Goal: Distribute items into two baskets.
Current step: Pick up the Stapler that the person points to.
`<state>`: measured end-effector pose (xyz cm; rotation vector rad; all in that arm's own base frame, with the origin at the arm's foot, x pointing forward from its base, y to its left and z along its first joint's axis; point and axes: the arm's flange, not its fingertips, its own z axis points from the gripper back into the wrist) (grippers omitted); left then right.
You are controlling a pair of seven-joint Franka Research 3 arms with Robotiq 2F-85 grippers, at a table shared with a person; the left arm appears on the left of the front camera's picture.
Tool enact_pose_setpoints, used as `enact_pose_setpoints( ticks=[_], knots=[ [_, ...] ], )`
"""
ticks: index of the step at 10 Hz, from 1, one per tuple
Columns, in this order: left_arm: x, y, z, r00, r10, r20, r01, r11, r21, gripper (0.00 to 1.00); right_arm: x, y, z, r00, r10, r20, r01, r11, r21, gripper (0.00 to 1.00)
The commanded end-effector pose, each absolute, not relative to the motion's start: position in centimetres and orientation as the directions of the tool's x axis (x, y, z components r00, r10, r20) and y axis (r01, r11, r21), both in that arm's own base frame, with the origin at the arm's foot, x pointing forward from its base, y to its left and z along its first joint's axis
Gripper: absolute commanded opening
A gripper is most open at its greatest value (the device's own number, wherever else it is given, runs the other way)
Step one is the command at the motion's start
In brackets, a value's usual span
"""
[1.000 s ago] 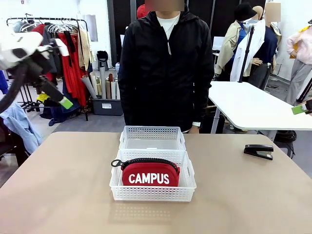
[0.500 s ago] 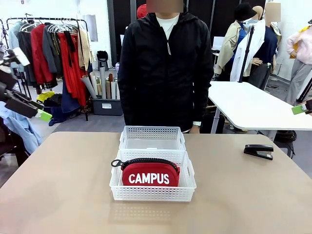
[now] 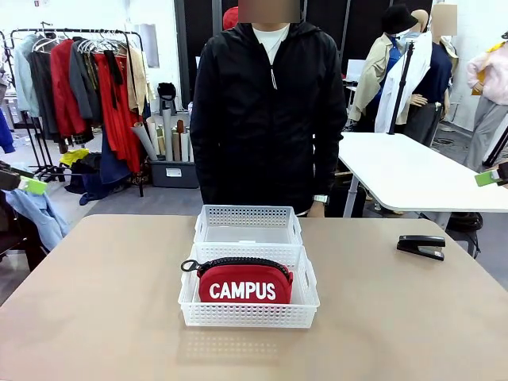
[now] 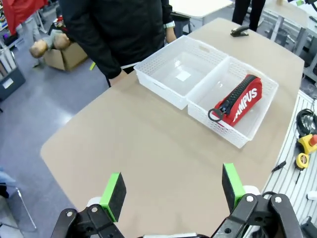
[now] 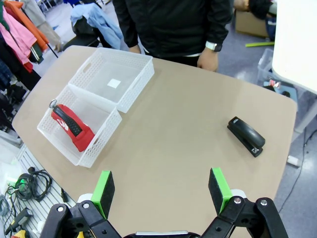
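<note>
Lying on its long edge inside the nearer white perforated plastic basket (image 3: 250,315), the red fabric zip pouch with white "CAMPUS" lettering (image 3: 244,283) sits mid-table. The matching farther basket (image 3: 248,216) touches the nearer one. A small black stapler (image 3: 421,246) lies on the tan table (image 3: 103,302) toward the robot's right, well apart from both baskets. The left gripper (image 4: 173,186) hangs raised at the table's left side, jaws spread wide and holding nothing, well away from the pouch. The right gripper (image 5: 161,191) hangs high, equally wide and unladen, with the stapler well ahead of it. A person in a black jacket (image 3: 270,111) stands at the far edge.
</note>
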<state>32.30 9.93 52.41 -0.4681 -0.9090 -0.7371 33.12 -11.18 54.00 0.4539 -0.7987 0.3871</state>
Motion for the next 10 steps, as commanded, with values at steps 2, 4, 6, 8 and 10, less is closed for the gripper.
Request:
enact_pose_setpoints(
  ticks=[2, 4, 6, 8, 10],
  knots=[
    [31.9, 7.3, 50.4, 0.361, -0.384, 0.850, 0.774, 0.632, -0.043, 1.00, 33.2, -11.2, 54.1, 0.630, 0.154, 0.761, -0.502, 0.828, 0.248, 1.00],
    [32.8, 9.2, 52.0, 0.395, -0.373, 0.840, 0.756, 0.652, -0.066, 1.00, 33.2, -11.2, 54.1, 0.630, 0.154, 0.761, -0.502, 0.828, 0.248, 1.00],
    [32.8, 9.2, 52.0, 0.395, -0.373, 0.840, 0.756, 0.652, -0.066, 1.00, 33.2, -11.2, 54.1, 0.630, 0.154, 0.761, -0.502, 0.828, 0.248, 1.00],
    [32.8, 9.2, 52.0, 0.395, -0.373, 0.840, 0.756, 0.652, -0.066, 1.00, 33.2, -11.2, 54.1, 0.630, 0.154, 0.761, -0.502, 0.828, 0.248, 1.00],
    [32.8, 9.2, 52.0, 0.395, -0.373, 0.840, 0.756, 0.652, -0.066, 1.00, 33.2, -11.2, 54.1, 0.630, 0.154, 0.761, -0.502, 0.828, 0.248, 1.00]
  ],
)
